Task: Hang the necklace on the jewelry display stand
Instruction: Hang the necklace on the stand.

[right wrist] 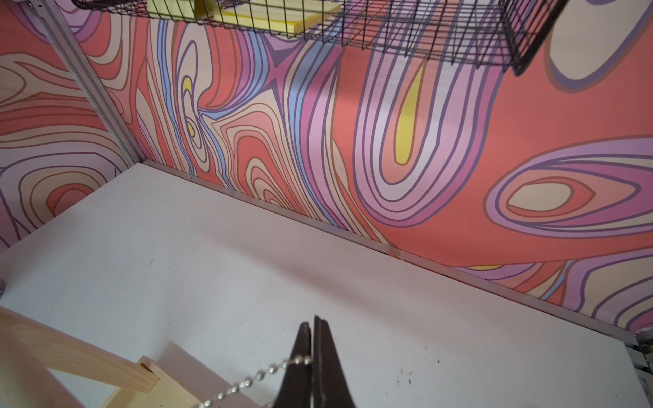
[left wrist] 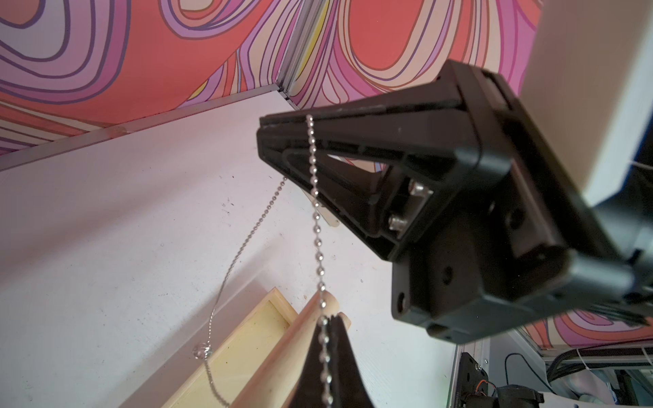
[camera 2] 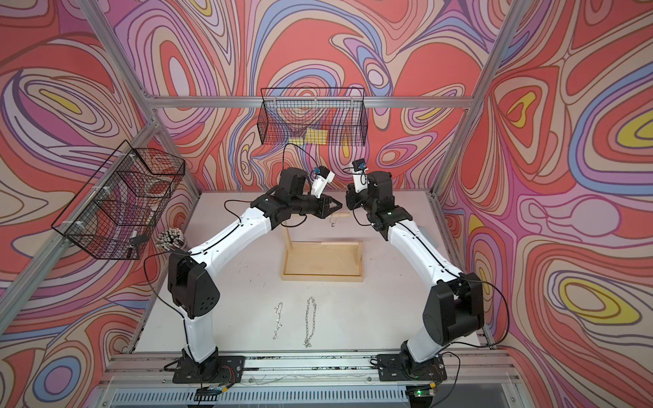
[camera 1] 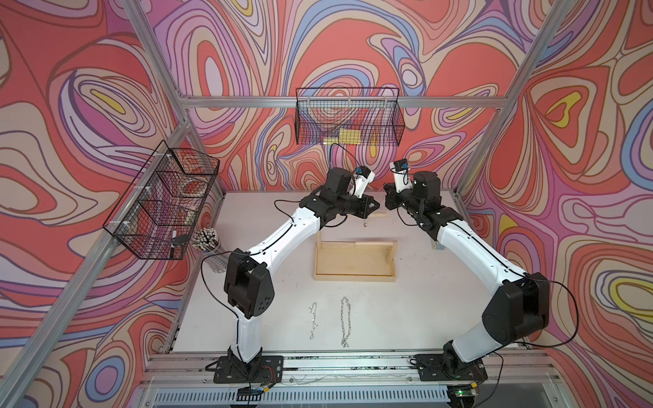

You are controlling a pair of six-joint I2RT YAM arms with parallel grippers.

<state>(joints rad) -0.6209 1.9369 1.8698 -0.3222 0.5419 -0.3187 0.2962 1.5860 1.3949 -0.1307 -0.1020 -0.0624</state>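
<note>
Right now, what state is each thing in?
left hand: shut on ball-chain necklace.
right hand: shut on the same chain.
ball-chain necklace: stretched between both hands above the stand, loop with pendant hanging down.
jewelry display stand: upright, no chain resting on it yet.
two other chains: lying flat on the table.

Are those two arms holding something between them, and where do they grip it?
Yes: a bead necklace, pinched by each end effector, left and right, at separate spots along its chain.
</note>
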